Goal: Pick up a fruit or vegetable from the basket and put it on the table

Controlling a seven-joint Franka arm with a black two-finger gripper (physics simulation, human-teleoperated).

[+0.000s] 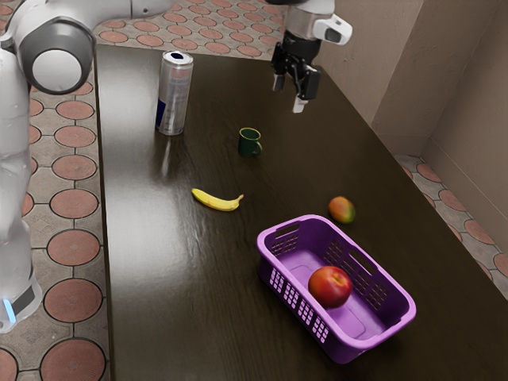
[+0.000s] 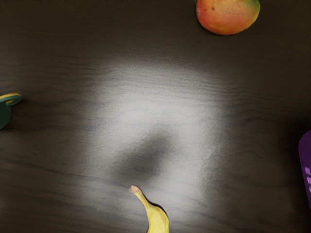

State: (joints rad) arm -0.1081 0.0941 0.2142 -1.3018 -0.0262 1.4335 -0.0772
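Red fruit (image 1: 329, 286) is what we are after, and our claw (image 1: 289, 94) hangs above the worktop (image 1: 167, 278) with its fingers spread, nothing between them. Closest to it in the exterior view stands the green mug (image 1: 249, 142), with the tall can (image 1: 175, 94) near the worktop's far left corner. Further out come the banana (image 1: 217, 200), toward the left edge, and the mango (image 1: 342, 209), toward the right edge, just past the basket (image 1: 348, 346). Our fruit sits inside that basket, about midway along its length. From the claw it lies toward the exterior view's near end and lower down, so we judge the move to be a long carry across, then a straight drop between the walls. Being round, it should offer no preferred axis; brushing the rim seems the likeliest trouble.
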